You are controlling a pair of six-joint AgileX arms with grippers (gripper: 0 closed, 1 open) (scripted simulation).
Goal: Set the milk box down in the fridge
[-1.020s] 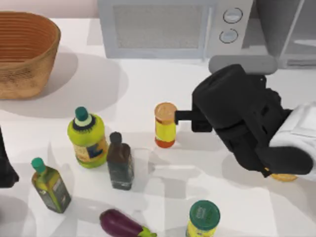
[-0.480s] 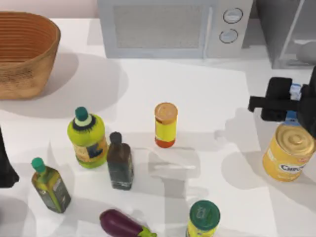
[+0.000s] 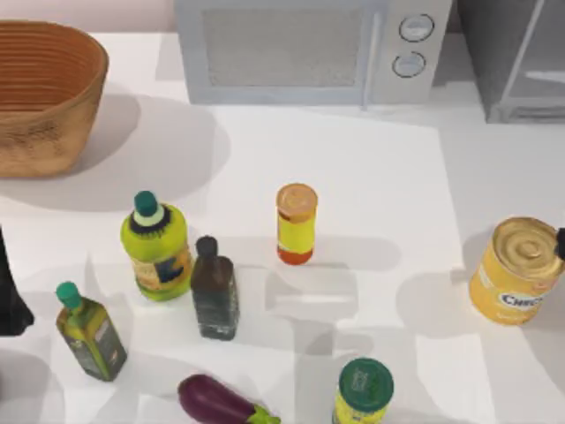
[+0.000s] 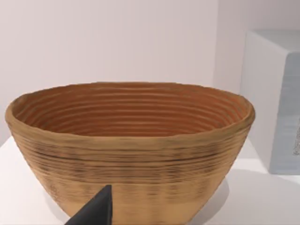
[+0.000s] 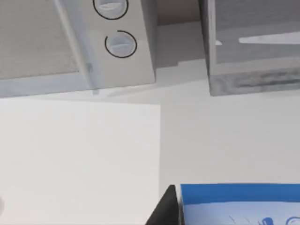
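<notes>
Table [image 3: 380, 177]: white and cluttered. The fridge [image 3: 512, 53] is at the back right corner, a dark grey cabinet with a pale framed door; can't tell whether the door stands open enough. The microwave [image 3: 300, 49] is just left of it. The basket [image 3: 44, 97] is at the back left. A yellow can [image 3: 516, 269] stands near the right edge, in front of the fridge and well apart from it. A cluster of bottles [image 3: 159, 243] sits centre-left, with a small orange-capped jar [image 3: 296, 223] mid-table.

Milk box [image 5: 239, 204]: in the right wrist view its blue top sits close under the camera, above the table. It is short of the fridge, not in it. The right gripper [image 5: 234, 218] looks clenched on the carton, with one dark finger [image 5: 165, 211] pressed against its edge.

The left arm [image 3: 9, 300] is parked at the left edge, and the left gripper [image 4: 93, 213] faces the basket. Can't tell whether it is clenched or released.

Step in hand, by my read: carry the carton to the fridge.
- Keep the carton upright and hold the clamp.
- Pass above or behind the can.
- Stay clear of the microwave's corner.
- Line up square with the fridge opening and enter without clipping the door frame.
- Lower until the base rests flat inside, then release.
- Back straight out so the finger doesn't tip the carton.
</notes>
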